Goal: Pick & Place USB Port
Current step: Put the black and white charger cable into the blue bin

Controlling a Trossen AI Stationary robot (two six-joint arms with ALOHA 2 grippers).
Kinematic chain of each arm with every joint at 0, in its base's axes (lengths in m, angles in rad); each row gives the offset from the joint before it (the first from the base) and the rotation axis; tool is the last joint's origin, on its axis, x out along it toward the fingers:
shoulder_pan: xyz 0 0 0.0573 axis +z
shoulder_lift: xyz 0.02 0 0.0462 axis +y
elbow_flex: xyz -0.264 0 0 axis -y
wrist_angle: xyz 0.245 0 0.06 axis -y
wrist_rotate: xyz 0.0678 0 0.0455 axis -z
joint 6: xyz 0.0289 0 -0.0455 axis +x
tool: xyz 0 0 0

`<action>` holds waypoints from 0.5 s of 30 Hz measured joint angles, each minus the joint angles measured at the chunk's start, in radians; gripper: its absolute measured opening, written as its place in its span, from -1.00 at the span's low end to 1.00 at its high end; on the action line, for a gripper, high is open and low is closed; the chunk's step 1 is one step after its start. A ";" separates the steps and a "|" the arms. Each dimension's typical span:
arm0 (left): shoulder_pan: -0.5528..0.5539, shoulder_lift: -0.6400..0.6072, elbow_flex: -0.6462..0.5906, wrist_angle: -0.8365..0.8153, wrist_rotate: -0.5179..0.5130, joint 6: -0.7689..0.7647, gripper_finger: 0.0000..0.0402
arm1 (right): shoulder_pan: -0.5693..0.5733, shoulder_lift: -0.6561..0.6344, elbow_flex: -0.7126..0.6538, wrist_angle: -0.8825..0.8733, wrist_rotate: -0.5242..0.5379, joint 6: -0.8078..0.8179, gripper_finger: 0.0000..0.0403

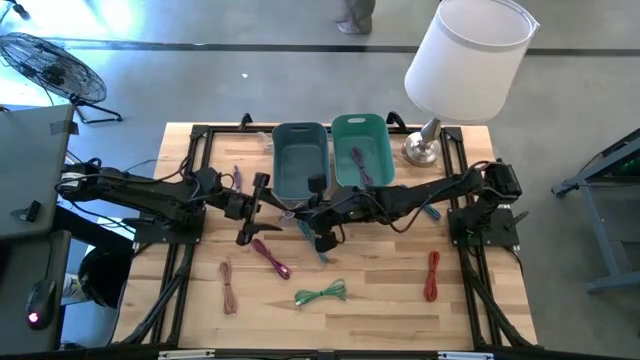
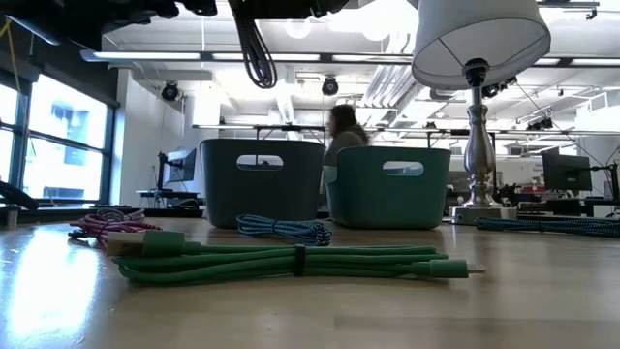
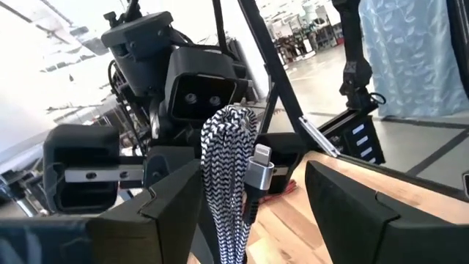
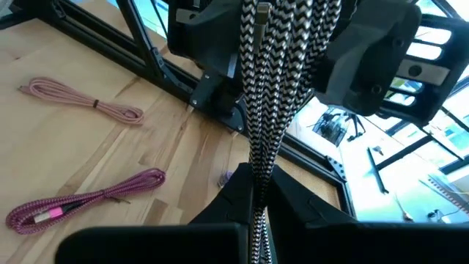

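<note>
Black-white cable [image 4: 258, 110] hangs just in front of the grey bin [image 1: 300, 160]; our right jaws clamp it, left jaws apart around it. Both pulling could snag it.

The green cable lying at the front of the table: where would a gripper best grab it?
Grip the green cable at its middle, by the dark tie binding the loops, coming straight down. It lies flat in a long bundle, so closing across its narrow width would probably catch every strand.
</note>
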State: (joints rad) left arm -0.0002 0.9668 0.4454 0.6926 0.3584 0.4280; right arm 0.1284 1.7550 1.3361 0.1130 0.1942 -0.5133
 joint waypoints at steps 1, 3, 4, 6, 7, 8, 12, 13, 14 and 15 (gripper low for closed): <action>0.000 0.000 0.000 0.000 0.000 0.011 0.16 | -0.002 0.000 0.000 0.000 -0.003 0.000 -0.94; 0.000 0.000 0.000 0.001 -0.002 0.021 0.16 | -0.005 0.000 0.000 -0.004 -0.003 0.000 -0.94; 0.000 0.000 0.000 0.001 -0.002 0.021 0.16 | -0.005 0.000 0.000 -0.004 -0.003 0.000 -0.94; 0.000 0.000 0.000 0.001 -0.002 0.021 0.16 | -0.005 0.000 0.000 -0.004 -0.003 0.000 -0.94; 0.000 0.000 0.000 0.002 -0.002 0.021 0.16 | -0.005 0.000 0.000 -0.004 -0.004 0.000 -0.94; 0.000 0.000 0.000 0.001 -0.002 0.021 0.16 | -0.005 0.000 0.000 -0.004 -0.005 0.000 -0.94; 0.000 0.007 0.000 0.018 -0.009 0.021 0.16 | -0.005 0.000 0.000 -0.004 -0.007 0.000 -0.94; 0.000 0.014 0.000 0.033 -0.010 0.021 0.16 | -0.005 0.000 0.000 -0.004 -0.007 0.000 -0.94; 0.000 0.021 0.000 0.047 -0.009 0.021 0.16 | -0.005 0.000 0.000 -0.004 -0.007 0.000 -0.94; 0.000 0.031 0.000 0.062 -0.008 0.021 0.16 | -0.005 0.000 0.000 -0.004 -0.007 0.000 -0.94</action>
State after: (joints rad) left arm -0.0002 0.9975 0.4457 0.7550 0.3500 0.4488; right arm 0.1238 1.7550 1.3361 0.1089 0.1869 -0.5137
